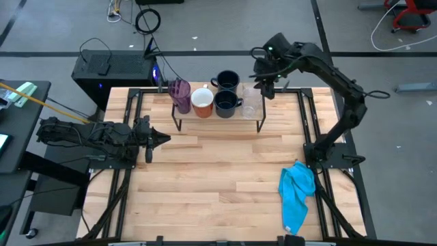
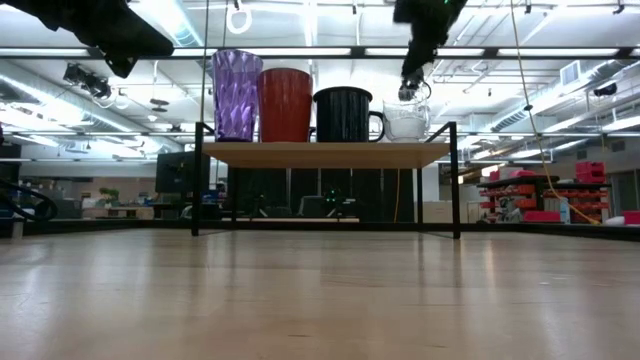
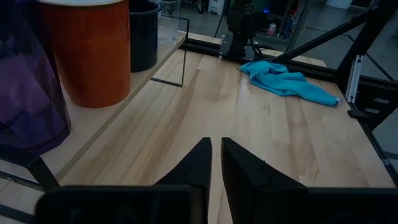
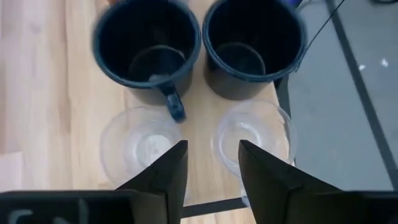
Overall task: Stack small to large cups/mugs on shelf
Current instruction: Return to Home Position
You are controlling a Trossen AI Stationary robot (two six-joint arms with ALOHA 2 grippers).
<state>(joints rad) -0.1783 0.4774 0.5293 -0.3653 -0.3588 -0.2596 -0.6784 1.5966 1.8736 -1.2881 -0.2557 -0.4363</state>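
Shelf point(image 1: 220, 121): stands at the far edge of the table point(image 1: 225, 178), level on its thin black legs, and carries all six vessels, each upright.

Contents, in the high view from left to right:
- Purple tumbler point(image 1: 179, 93) at the left end.
- Orange-brown mug point(image 1: 202, 102), white inside, just beside the tumbler.
- Front black mug point(image 1: 226, 103), on the side facing the table's middle, with the rear black mug point(image 1: 227, 80) directly behind it.
- At the right end, a clear cup point(image 4: 142, 144) and a second clear cup point(image 4: 252, 137), side by side, each next to one of the black mugs. The front mug's handle points at the first of them.

From table height the row reads tallest at the left and lowest at the right.

Right gripper point(image 4: 211, 165): above the shelf's right end, over the clear cups and clear of them. Its fingers are spread apart and hold nothing.

Left gripper point(image 3: 216, 163): raised over the table's left side, close to the shelf's left end. Its fingers are drawn together with only a sliver between them, and they hold nothing.

Blue cloth point(image 1: 298, 195): crumpled on the table near its front right corner, apart from the shelf.
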